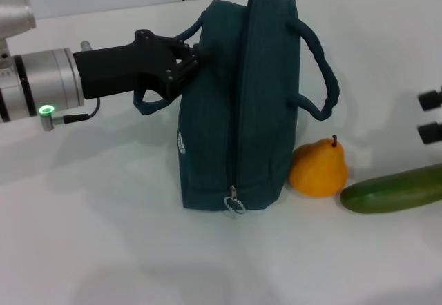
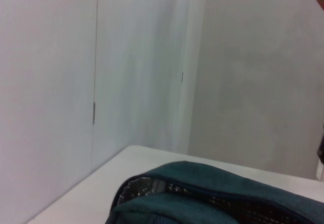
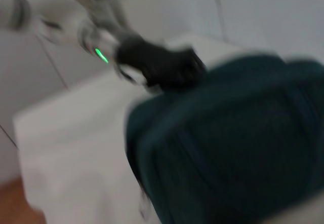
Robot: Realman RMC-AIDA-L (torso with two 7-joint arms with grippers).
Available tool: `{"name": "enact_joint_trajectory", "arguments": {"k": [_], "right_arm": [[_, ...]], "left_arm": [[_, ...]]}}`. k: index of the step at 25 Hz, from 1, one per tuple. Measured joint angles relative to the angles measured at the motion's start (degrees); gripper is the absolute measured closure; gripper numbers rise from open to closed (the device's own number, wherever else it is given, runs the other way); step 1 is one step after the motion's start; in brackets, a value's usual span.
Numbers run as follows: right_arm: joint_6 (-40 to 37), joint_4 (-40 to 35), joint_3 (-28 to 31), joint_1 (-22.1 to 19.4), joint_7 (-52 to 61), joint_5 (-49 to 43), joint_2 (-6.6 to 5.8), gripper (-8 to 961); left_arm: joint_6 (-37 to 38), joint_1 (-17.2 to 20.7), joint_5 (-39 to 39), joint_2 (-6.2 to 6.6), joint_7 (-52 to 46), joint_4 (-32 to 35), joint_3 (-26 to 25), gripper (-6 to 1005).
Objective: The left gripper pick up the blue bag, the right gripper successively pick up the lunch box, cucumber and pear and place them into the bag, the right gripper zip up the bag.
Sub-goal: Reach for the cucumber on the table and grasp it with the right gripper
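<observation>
White table (image 1: 103, 250), pale panelled walls (image 2: 142, 72)

The blue bag (image 3: 233, 143) fills the near side on the white tabletop (image 3: 76, 148); the left pincer (image 3: 164, 69) sits at its left edge.

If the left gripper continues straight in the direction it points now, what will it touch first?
The left gripper points across the table toward the robot's right and already sits at the blue bag, at its near handle. Going straight on, it would most likely press into the bag's upper side wall first, though depth is unclear.
</observation>
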Motion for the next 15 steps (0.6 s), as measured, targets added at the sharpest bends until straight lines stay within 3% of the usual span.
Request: {"name": "enact_joint_trajectory", "arguments": {"k": [7, 13, 15], "right_arm": [[-2.1, 0.3, -0.9, 0.6, -4.1, -4.9, -0.13, 285], [-2.9, -2.5, -4.9, 2.9, -0.1, -8.7, 0.76, 279], [-2.5, -3.5, -6.7, 3.6, 0.5, -9.6, 0.74, 83]], "left_arm": [[-0.3, 0.5, -0.7, 0.17, 0.3, 1.2, 0.0, 900], [-0.7, 0.5, -0.9, 0.26, 0.2, 1.2, 0.0, 899], [-0.7, 0.5, -0.9, 0.26, 0.2, 1.3, 0.0, 898]]}}
